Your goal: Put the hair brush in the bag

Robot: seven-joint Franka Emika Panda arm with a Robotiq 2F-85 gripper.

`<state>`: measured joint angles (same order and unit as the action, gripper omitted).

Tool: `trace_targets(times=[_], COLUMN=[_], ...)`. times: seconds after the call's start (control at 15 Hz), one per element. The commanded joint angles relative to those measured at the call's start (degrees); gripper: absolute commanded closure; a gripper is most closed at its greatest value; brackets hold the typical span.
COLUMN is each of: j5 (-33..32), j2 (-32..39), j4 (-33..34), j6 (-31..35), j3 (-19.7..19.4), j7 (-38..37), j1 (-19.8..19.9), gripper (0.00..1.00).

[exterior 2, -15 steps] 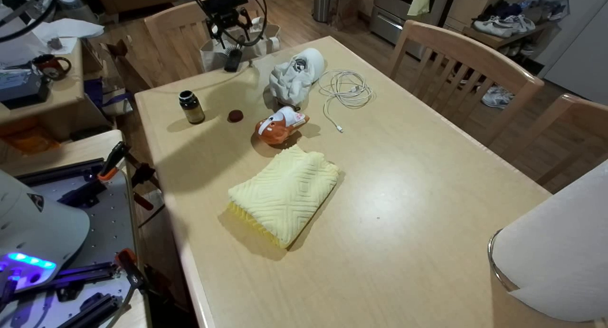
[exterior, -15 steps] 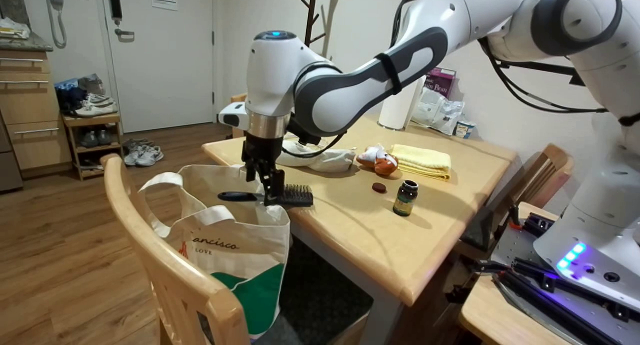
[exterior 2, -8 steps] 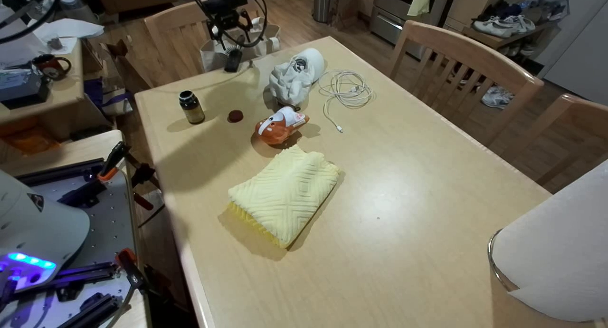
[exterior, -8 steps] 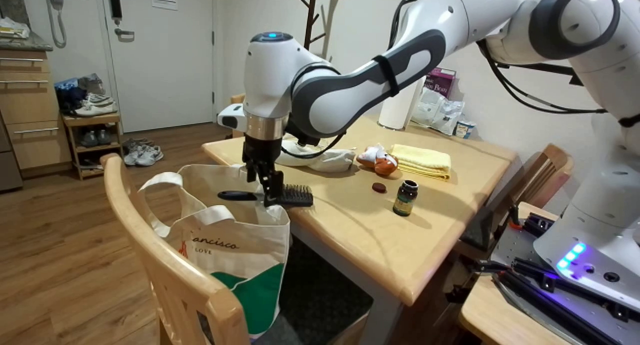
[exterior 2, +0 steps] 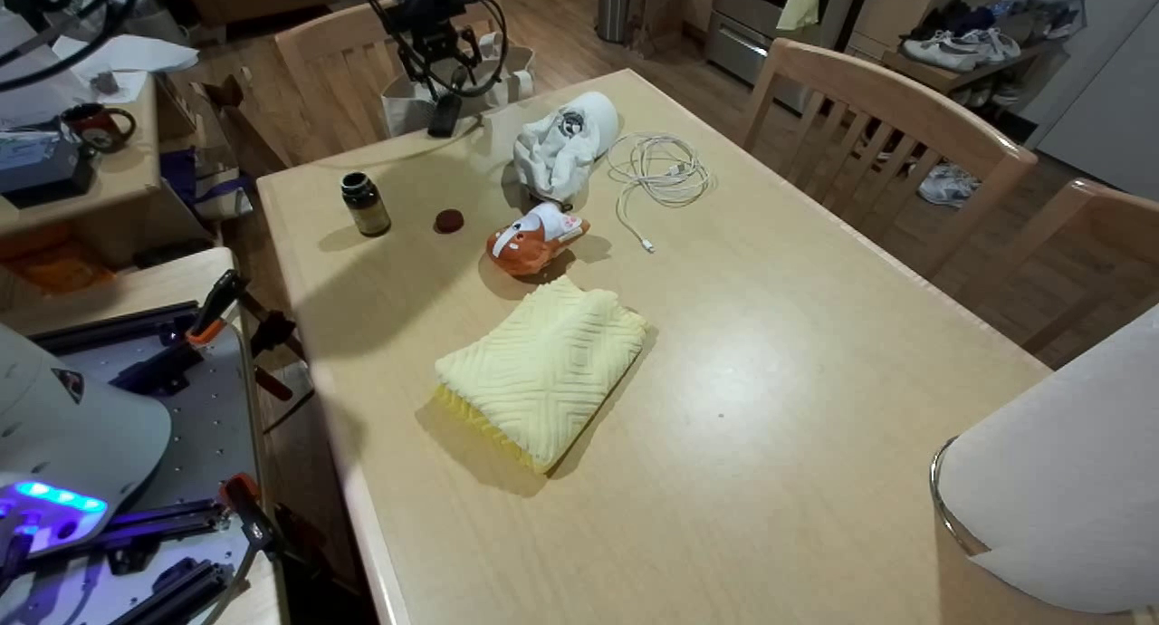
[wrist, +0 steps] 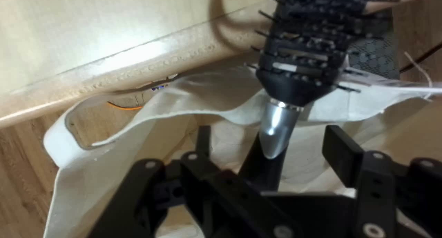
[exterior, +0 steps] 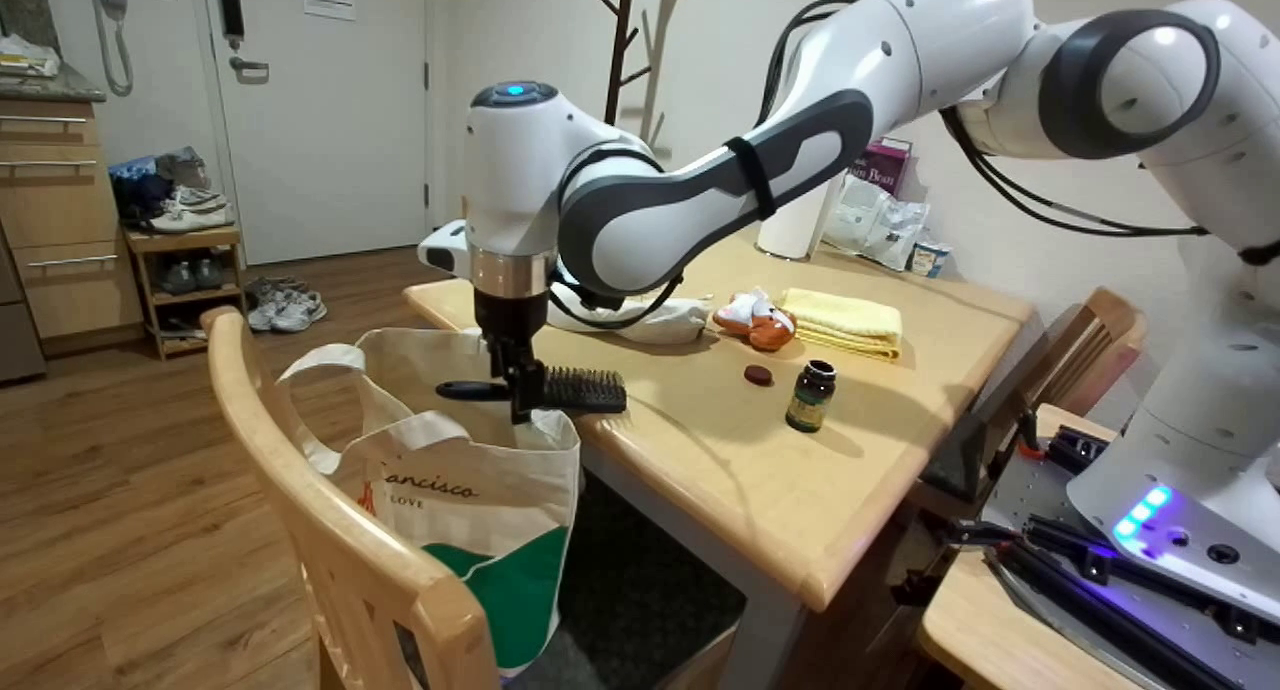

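Note:
The black hair brush (exterior: pixel 590 391) lies bristles up, its head at the table edge and its handle over the mouth of the cream tote bag (exterior: pixel 470 500). The bristled head shows large in the wrist view (wrist: pixel 310 48), with a silver collar below it. My gripper (exterior: pixel 519 398) is at the brush's neck. In the wrist view my gripper (wrist: pixel 271 145) is open, with one finger on each side of the handle and gaps on both sides. The handle's end is hidden there behind the gripper. The bag's open inside shows under the handle.
A wooden chair (exterior: pixel 420 560) stands against the bag. On the table (exterior 2: pixel 770 408) are a dark bottle (exterior 2: pixel 366 205), a red-brown cap (exterior 2: pixel 448 220), a plush toy (exterior 2: pixel 534 238), a yellow cloth (exterior 2: pixel 548 371), a white cloth item (exterior 2: pixel 557 158), a white cable (exterior 2: pixel 665 174) and a paper roll (exterior 2: pixel 1068 498).
My gripper has moved slightly lower, and has turned a little. The brush and bag have not visibly moved.

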<state>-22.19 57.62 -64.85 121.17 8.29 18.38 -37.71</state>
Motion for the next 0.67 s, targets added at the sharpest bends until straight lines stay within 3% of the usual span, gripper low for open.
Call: trace_targets(times=[0.0,0.47,0.53,0.6], j5=[-0.3,0.2,0.3,0.7], j2=[2.1,1.3,0.9,0.4], j4=[4.5,3.7,3.5,3.4], j6=[-2.1,-1.2,-0.9,-0.8], j3=[-1.0,-1.0,-0.8,-0.2], j7=[-1.8,-1.1,-0.6,0.2], j1=[-1.3,-1.1,-1.0,-0.6], gripper=[0.46,0.92,0.95,0.92])
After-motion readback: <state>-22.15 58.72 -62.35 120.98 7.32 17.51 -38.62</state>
